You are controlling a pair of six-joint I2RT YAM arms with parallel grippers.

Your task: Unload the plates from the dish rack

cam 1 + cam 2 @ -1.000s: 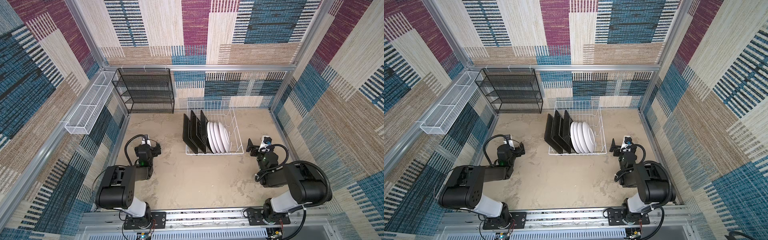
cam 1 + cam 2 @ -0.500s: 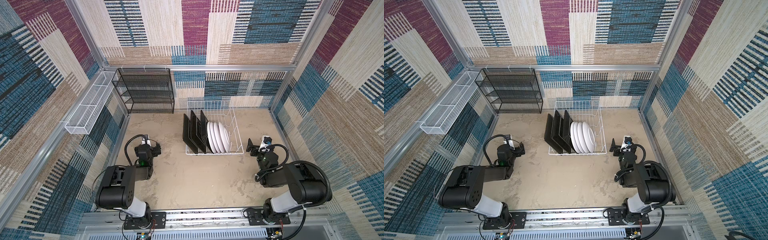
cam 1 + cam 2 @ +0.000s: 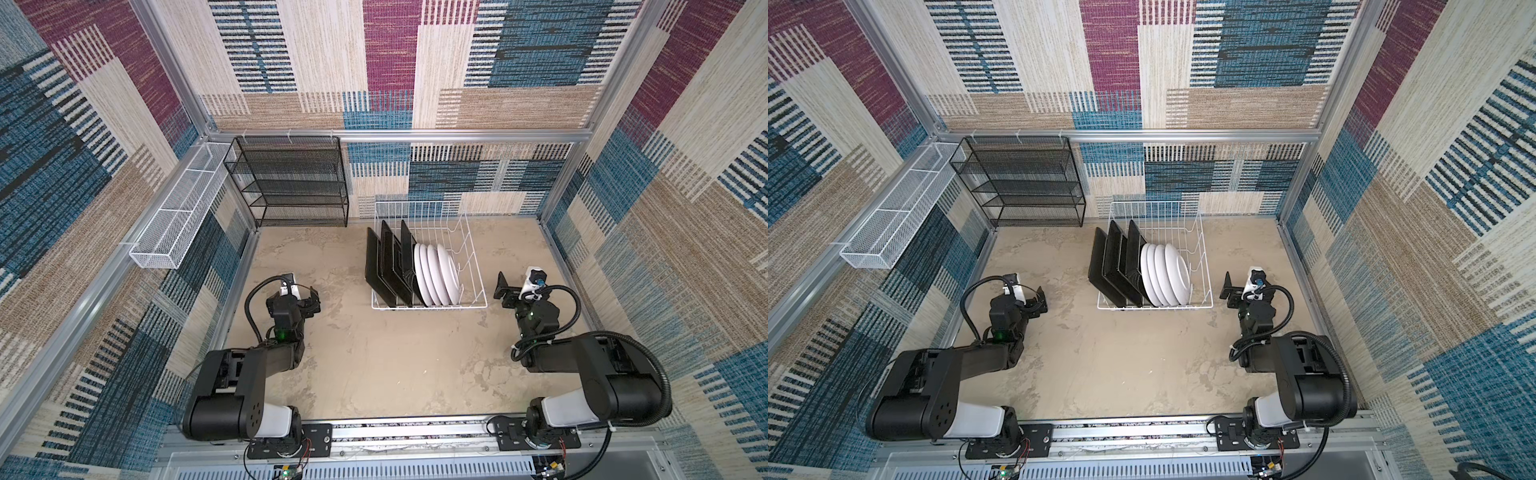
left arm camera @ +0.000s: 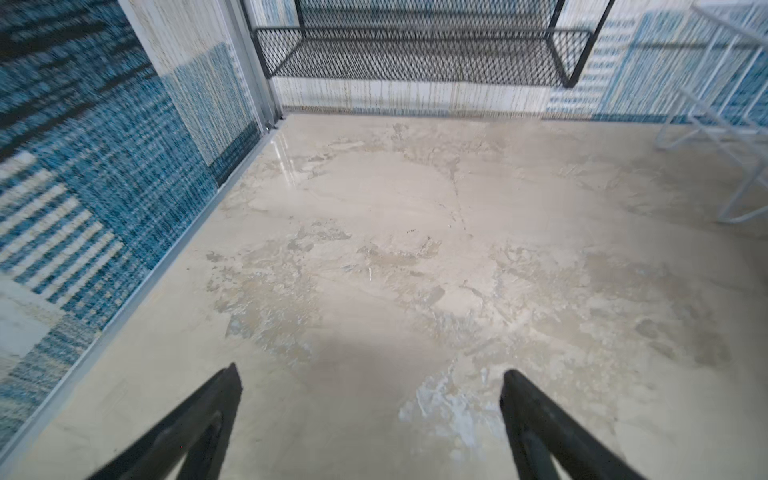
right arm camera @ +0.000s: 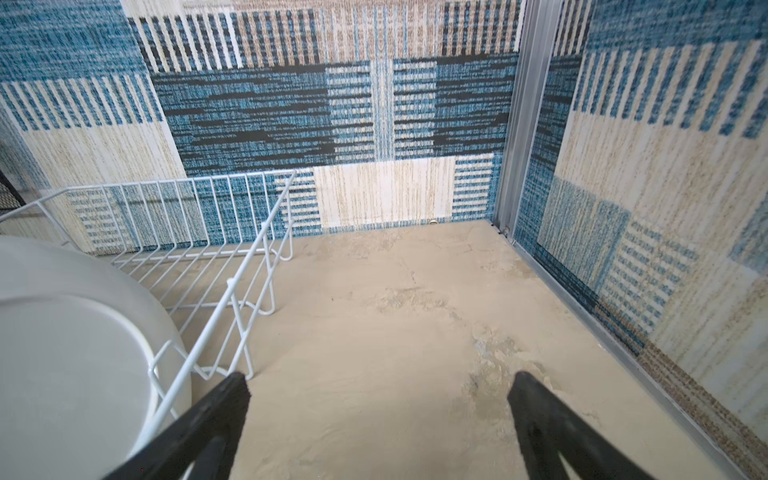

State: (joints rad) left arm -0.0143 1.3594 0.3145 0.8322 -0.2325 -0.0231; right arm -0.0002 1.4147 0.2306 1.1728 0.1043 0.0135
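Dish rack (image 3: 471, 253): white wire, stood at 12 o'clock on the table (image 3: 374, 365). It held square black-backed plates (image 3: 384, 266) toward its 9 o'clock side and round white plates (image 3: 438, 274) beside them, all on edge. Left gripper (image 3: 310, 299), at 9 o'clock of the rack, was spread and empty. Right gripper (image 3: 503, 291), at 3 o'clock, was likewise.

Both top views overlook the whole scene; low wrist views each catch the dish rack (image 5: 268, 257).
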